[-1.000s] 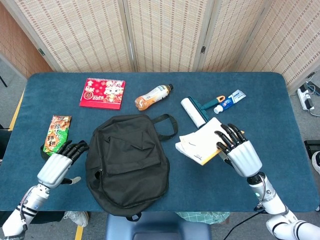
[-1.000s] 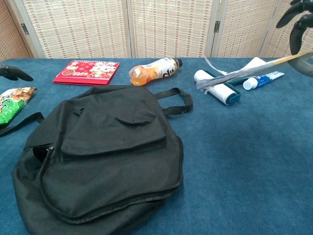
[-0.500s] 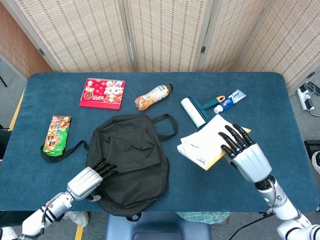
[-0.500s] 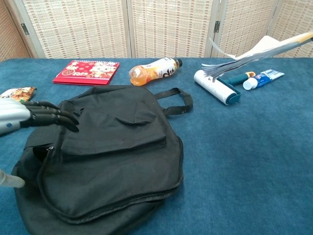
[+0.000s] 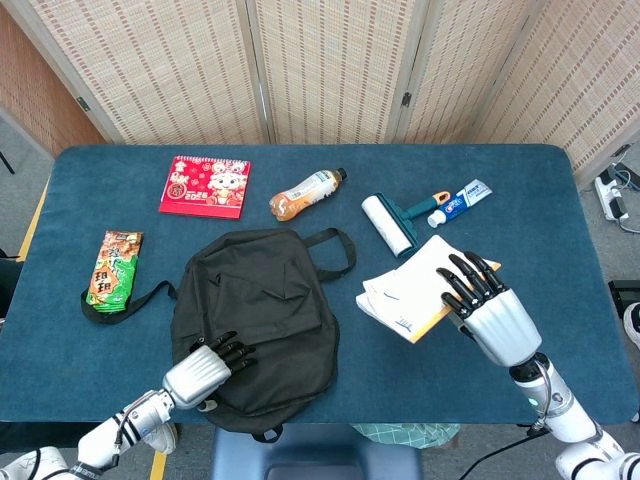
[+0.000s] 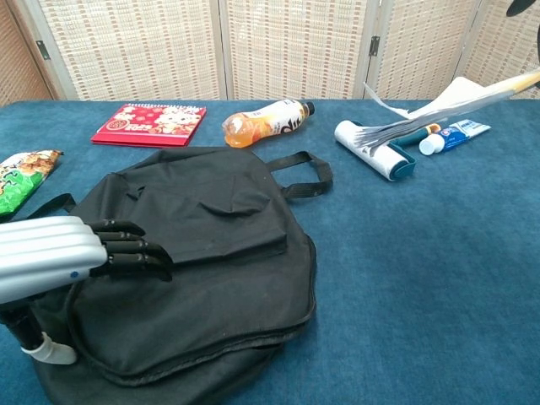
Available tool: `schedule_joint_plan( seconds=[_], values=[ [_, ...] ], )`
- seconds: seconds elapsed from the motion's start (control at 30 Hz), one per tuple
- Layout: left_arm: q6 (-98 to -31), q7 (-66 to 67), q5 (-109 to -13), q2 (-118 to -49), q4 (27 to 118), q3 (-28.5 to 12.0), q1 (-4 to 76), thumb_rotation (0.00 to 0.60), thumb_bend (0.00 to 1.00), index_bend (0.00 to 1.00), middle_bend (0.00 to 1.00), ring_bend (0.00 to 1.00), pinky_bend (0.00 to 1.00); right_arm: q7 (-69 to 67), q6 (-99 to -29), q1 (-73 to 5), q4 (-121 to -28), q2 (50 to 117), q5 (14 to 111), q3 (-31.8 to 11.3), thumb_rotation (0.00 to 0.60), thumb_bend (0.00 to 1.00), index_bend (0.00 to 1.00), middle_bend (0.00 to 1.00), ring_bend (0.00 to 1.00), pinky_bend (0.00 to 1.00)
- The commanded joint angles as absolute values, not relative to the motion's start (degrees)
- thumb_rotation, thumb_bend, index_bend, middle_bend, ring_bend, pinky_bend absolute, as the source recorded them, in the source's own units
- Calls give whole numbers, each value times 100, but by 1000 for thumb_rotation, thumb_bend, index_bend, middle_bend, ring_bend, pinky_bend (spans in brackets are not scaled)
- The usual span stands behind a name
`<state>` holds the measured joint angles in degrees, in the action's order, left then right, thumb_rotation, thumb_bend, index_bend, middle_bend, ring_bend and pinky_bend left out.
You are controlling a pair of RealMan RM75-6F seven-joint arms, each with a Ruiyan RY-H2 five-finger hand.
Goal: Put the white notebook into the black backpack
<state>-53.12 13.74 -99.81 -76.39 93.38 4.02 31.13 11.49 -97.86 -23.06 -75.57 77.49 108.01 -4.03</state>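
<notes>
The black backpack lies flat in the middle of the blue table, its handle loop toward the near side. My left hand rests on its near left part, fingers stretched over the fabric and the thumb down at the bag's edge; it grips nothing that I can see. My right hand holds the white notebook by its right edge, to the right of the backpack. In the chest view the notebook hangs above the table, tilted, with its pages fanning down.
A red calendar and an orange drink bottle lie beyond the backpack. A lint roller and a toothpaste tube lie just behind the notebook. A snack packet sits at the left beside a backpack strap.
My left hand has come from the table's left edge onto the backpack's near left part. The right hand, still holding the notebook, has shifted slightly toward me.
</notes>
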Motion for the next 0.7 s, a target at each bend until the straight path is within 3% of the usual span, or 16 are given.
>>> schedule_joint_plan(
  seconds=[0.03, 0.37, 0.7],
  values=[
    [-5364, 1309, -9890, -7827, 9227, 342, 3159, 600, 96, 231, 145, 158, 106, 1141, -9782, -2302, -7540, 7757, 10811, -407, 600, 614, 630, 343, 188, 218],
    [-5643, 922, -9769, -8068, 9052, 297, 3193, 600, 118, 338, 164, 173, 106, 1109, -9743, -2251, -7489, 7770, 10747, -429, 600, 614, 629, 344, 188, 218],
    [-6182, -284, -9806, -8491, 8438, 301, 3153, 600, 332, 474, 266, 259, 145, 1060, -9730, -2238, -7441, 7812, 10735, -451, 600, 614, 628, 343, 188, 218]
  ],
)
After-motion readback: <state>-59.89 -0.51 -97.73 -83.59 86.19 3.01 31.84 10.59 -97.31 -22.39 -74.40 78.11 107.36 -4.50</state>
